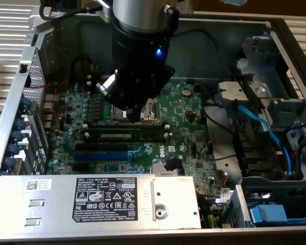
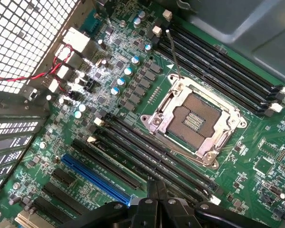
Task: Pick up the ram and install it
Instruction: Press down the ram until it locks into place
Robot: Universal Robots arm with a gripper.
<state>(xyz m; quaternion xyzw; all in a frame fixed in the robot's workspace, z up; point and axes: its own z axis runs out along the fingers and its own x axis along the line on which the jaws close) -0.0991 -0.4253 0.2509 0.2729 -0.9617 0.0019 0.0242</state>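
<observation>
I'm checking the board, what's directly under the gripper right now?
Below the gripper lie the long black slots, with the open metal CPU socket beside them. The slots' near ends show just right of the gripper.

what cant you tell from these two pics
- Hand, wrist view: cut off by the picture's edge; open or shut unclear.
- CPU socket, exterior view: mostly hidden by the arm.
- Ram, exterior view: seated or loose, too small to tell.
- Power supply label: print unreadable.
</observation>
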